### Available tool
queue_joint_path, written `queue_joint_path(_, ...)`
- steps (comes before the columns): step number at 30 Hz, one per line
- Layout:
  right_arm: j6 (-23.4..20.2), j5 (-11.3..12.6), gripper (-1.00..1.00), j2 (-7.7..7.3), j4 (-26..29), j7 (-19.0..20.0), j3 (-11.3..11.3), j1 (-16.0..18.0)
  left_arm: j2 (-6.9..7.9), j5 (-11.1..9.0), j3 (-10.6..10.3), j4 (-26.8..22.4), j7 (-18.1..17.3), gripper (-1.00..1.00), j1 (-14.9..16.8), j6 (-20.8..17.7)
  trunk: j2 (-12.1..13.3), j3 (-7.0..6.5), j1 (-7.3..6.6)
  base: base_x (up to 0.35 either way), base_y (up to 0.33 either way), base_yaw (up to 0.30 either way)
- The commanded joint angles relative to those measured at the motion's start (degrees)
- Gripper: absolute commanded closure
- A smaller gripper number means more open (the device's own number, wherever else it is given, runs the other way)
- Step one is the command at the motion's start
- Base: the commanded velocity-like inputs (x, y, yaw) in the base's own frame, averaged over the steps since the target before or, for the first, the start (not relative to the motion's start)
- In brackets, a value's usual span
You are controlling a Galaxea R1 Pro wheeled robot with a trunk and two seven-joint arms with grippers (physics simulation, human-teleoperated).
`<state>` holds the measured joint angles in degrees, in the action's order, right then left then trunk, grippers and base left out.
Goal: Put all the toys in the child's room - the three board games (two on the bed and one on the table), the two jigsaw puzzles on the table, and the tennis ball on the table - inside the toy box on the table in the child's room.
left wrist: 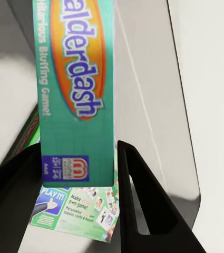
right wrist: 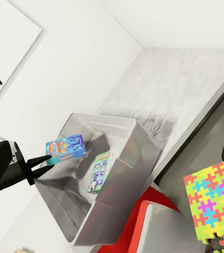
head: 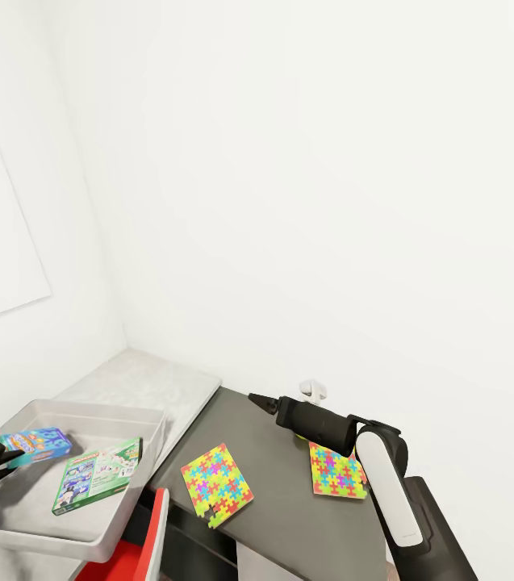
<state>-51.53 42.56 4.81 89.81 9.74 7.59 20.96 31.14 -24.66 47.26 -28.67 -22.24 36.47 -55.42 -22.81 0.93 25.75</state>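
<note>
White walls all round, a corner of the child's room, with a dark grey surface pushed up against a paler marbled top where the toy box sits. The left hand is hanging over the box with its fingers clamped on the end of a blue-and-teal board game, the one that reads "Balderdash" in the left wrist view, so it's above the bin, not down in it yet. A second, green board game already lies flat on the box floor. Both jigsaw puzzles are on the dark surface: the nearer jigsaw puzzle by the front edge with a corner piece looking a bit loose, the far jigsaw puzzle just beside the right arm. The right hand points out over the surface holding nothing; can't tell if its fingers are apart or together from here. There's a sliver of yellow-green peeking from under that arm, maybe the tennis ball, too hidden to say. My guess: the game box is stiff and light, easy by an edge, while those puzzle sheets look thin and floppy, so they'd want pinching at an overhanging edge or they'll bend or shed pieces.
</note>
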Motion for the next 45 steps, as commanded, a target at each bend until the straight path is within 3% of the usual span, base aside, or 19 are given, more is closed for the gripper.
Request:
queue_joint_path(1, -0.2, -0.5, -1.0, 0.03, 0.0, 0.5, -0.1, 0.0, -0.01, 0.4, 0.4, 0.0, -0.4, 1.0, 0.1, -0.4, -0.1, 0.1, 0.03, 0.0, 0.0, 0.0)
queue_joint_path(10, -0.2, -0.5, -1.0, 0.03, 0.0, 0.5, -0.1, 0.0, 0.01, 0.4, 1.6, 0.0, -0.4, 1.0, 0.1, -0.3, -0.1, 0.1, 0.03, 0.0, 0.0, 0.0)
queue_joint_path(11, -0.2, -0.5, -1.0, 0.03, 0.0, 0.5, -0.1, 0.0, 0.0, 0.4, 1.6, 0.0, -0.4, -1.0, 0.1, -0.3, -0.1, 0.1, 0.03, 0.0, 0.0, 0.0)
queue_joint_path(40, -0.2, -0.5, -1.0, 0.03, 0.0, 0.5, 0.0, 0.0, 0.06, 0.2, 2.0, 0.0, -0.8, -1.0, 0.1, -0.6, -0.1, 0.1, 0.03, 0.0, 0.0, 0.0)
queue_joint_path(45, -0.2, -0.5, -1.0, 0.03, 0.0, 0.5, -0.1, 0.0, 0.06, 0.3, 3.2, 0.0, -1.3, -1.0, 0.1, -0.8, -0.1, 0.1, 0.03, 0.0, 0.0, 0.0)
